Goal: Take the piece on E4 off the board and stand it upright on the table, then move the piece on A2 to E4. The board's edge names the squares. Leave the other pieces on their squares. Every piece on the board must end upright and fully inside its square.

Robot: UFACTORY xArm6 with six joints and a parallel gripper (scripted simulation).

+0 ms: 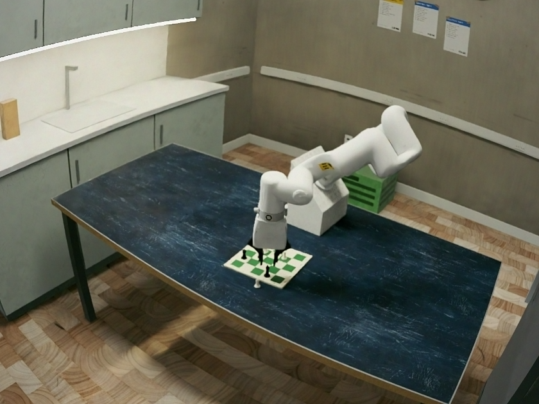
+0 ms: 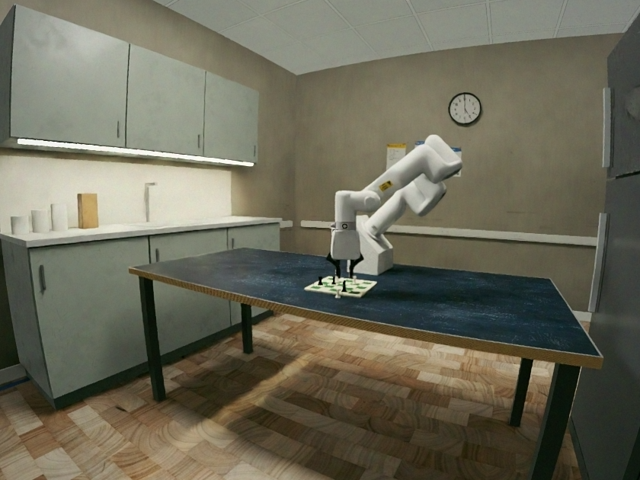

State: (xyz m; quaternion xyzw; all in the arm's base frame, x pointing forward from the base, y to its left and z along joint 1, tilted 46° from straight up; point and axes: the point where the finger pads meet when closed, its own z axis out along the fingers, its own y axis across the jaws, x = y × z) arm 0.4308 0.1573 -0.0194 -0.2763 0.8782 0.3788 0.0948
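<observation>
Scanning from the left, what do you have?

A black piece (image 1: 244, 253) stands upright near the board's (image 1: 285, 278) left corner. Next, a white piece (image 1: 257, 285) stands upright on the surface (image 1: 174, 208), just off the board's near edge. I take it for the one from E4, so that half looks done.

And your fingers?

My fingers (image 1: 267, 260) hang low over the board's middle, part open with nothing in them. Just in front of them is another black piece (image 1: 266, 270), and to their right a white one (image 1: 283, 256). The A2 piece should be my next pick, but the edge letters are too small for me to say which piece that is.

What could go wrong?

The pieces stand close together. With my fingers only part open, a tip could land on a piece's head or brush a neighbour and topple it. Closing off-centre could tilt the piece, and it would then stand crooked on E4.
</observation>
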